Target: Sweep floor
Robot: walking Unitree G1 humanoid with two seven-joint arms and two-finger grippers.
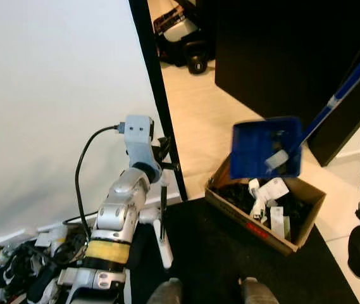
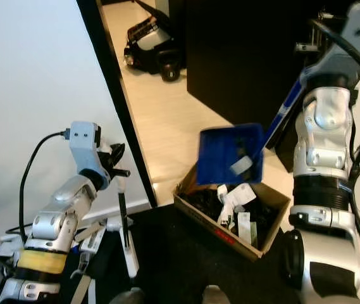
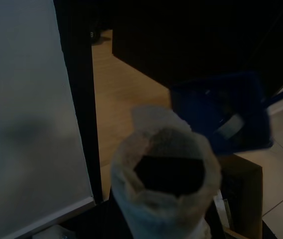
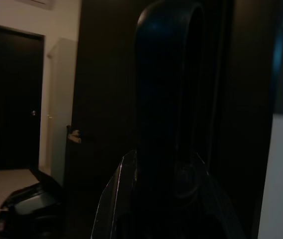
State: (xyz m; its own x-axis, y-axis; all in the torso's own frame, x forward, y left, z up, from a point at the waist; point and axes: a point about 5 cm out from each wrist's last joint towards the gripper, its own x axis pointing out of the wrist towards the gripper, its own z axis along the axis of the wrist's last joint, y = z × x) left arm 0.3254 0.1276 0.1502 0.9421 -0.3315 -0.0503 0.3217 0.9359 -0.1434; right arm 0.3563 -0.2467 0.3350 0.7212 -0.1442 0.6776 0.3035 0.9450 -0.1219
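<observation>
Dustpan, blue plastic with long blue handle point(image 1: 266, 147), is held tilted over the open cardboard box point(image 1: 306, 212) by the right tool, grip state unclear. Debris is seen inside; it is not yet dumped. Left tool point(image 2: 117, 166) is clamped on a broom handle point(image 2: 124, 218).

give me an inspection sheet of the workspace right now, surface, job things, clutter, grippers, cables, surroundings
Surface: black mat over pale floor.
Job's things: blue dustpan tipped above open cardboard box holding scraps; broom handle upright.
Clutter: odds and ends along the wall.
Grippers: left gripper shut on the broom handle; right gripper's state cannot be told.
Cables: black cable looping to left wrist.
Surroundings: white wall, dark cabinet, black bag and kettlebell beyond.
</observation>
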